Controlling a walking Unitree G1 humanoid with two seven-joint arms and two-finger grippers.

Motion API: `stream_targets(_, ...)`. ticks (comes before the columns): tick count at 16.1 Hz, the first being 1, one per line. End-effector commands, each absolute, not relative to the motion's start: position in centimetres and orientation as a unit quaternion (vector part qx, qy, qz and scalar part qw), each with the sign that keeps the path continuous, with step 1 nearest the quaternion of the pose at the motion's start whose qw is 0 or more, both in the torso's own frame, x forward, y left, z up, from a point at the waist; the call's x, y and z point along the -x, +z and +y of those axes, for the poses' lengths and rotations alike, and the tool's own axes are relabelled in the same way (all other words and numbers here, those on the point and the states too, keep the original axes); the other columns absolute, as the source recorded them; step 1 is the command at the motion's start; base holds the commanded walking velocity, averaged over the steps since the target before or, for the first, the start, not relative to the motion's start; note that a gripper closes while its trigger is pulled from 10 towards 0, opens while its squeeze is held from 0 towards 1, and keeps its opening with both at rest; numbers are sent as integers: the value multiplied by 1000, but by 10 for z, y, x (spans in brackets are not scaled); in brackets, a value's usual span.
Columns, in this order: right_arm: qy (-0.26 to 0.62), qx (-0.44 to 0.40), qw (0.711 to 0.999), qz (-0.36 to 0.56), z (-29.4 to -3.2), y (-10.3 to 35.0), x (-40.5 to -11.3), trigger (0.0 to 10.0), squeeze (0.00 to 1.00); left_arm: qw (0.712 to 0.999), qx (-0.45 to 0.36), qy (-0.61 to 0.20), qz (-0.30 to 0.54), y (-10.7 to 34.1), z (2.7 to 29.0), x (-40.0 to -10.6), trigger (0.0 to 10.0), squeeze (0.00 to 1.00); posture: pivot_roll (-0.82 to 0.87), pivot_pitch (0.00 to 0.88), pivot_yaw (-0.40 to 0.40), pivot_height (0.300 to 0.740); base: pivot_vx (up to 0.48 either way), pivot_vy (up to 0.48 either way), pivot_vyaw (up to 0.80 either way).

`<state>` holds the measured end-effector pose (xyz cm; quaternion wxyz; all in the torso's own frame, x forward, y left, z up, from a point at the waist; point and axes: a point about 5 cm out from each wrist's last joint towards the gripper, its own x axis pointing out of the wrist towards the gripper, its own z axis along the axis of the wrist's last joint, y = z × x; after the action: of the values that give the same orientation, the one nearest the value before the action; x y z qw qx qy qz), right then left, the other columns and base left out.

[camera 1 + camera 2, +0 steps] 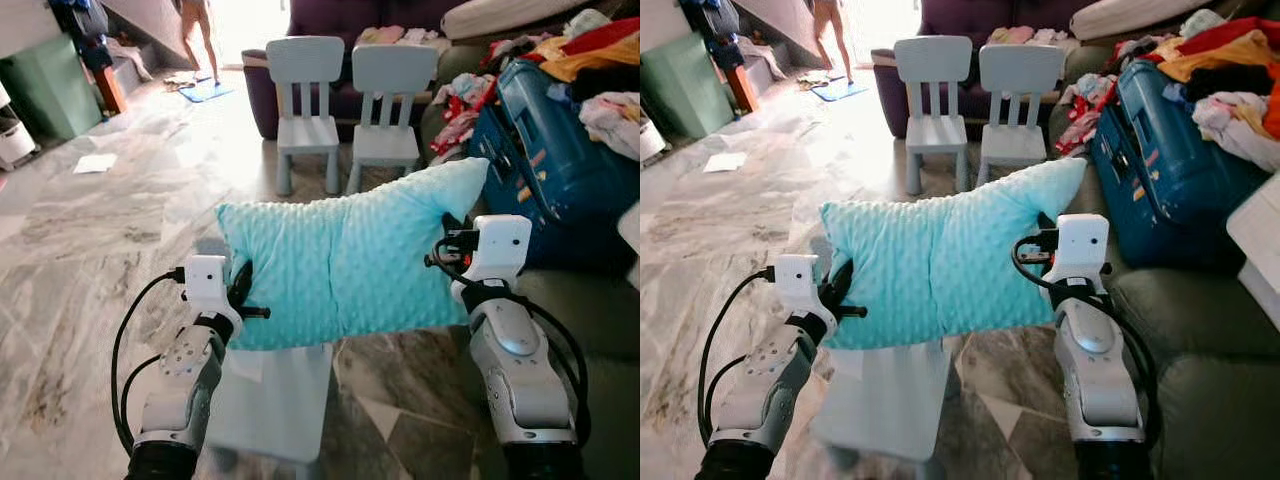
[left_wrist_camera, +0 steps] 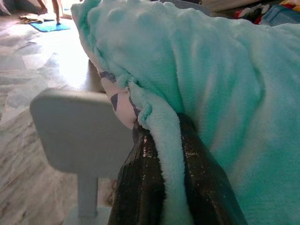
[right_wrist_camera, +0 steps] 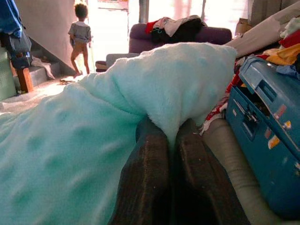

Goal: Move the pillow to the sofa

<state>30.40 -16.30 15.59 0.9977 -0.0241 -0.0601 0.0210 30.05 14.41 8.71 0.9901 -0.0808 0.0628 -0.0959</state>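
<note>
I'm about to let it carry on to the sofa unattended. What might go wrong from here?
Each tool, left tool and right tool, pinches only a fold of the pillow at its ends, so it may slip out. The small chair stands directly below and could catch the robot. The sofa is piled with a blue suitcase and clothes, leaving landing room only on the near part.

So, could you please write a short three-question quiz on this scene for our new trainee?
1. True or false: both grippers pinch the pillow.
2. What stands right under the pillow: A) a pale stool, B) the suitcase, C) a bucket?
3. How many small chairs stand ahead on the floor?

Key: 1. True: the left gripper and right gripper each clamp an edge. 2. A. 3. Two.
</note>
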Motion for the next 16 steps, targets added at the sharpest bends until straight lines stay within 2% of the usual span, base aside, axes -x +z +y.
stream_targets(1, 26, 24, 997, -69, -162, 161, -304, 10000, 0, 990, 82, -99, 54, 92, 144, -301, 10000, 0, -193, 0, 21, 740, -307, 0, 0)
stream_targets(16, 28, 24, 997, -66, -162, 160, -304, 10000, 0, 989, 86, -101, 59, 91, 142, -301, 10000, 0, -197, 0, 21, 740, -288, 0, 0)
